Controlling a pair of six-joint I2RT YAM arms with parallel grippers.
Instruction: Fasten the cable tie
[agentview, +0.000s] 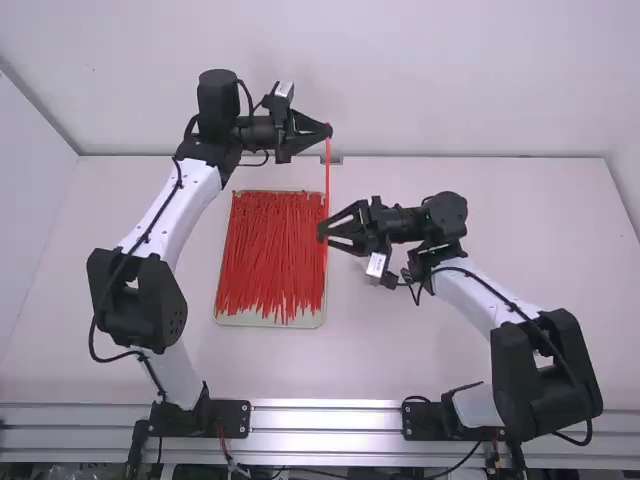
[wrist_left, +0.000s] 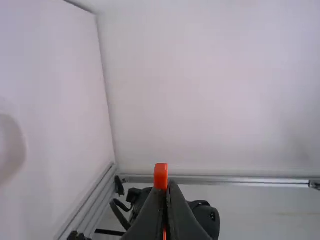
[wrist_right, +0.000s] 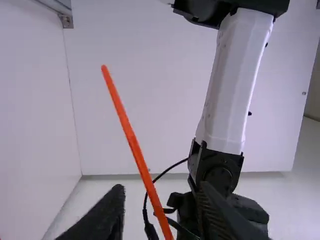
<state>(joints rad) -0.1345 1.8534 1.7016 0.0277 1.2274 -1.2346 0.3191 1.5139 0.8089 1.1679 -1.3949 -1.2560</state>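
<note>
A single red cable tie (agentview: 327, 185) stretches roughly level above the table toward the front from my left gripper (agentview: 325, 132), which is shut on its back end near the back wall. In the left wrist view the tie's head (wrist_left: 160, 176) sticks out just past the closed fingers (wrist_left: 150, 210). My right gripper (agentview: 323, 229) is open around the tie's front end, with a finger on either side. In the right wrist view the tie (wrist_right: 131, 140) runs up between the spread fingers (wrist_right: 107, 212), touching neither that I can see.
A flat tray (agentview: 270, 321) piled with many red cable ties (agentview: 272, 255) lies left of the middle, just beside my right gripper. The left arm's white link (wrist_right: 235, 75) stands well to the left of the tie. Bare table stretches to the right and front.
</note>
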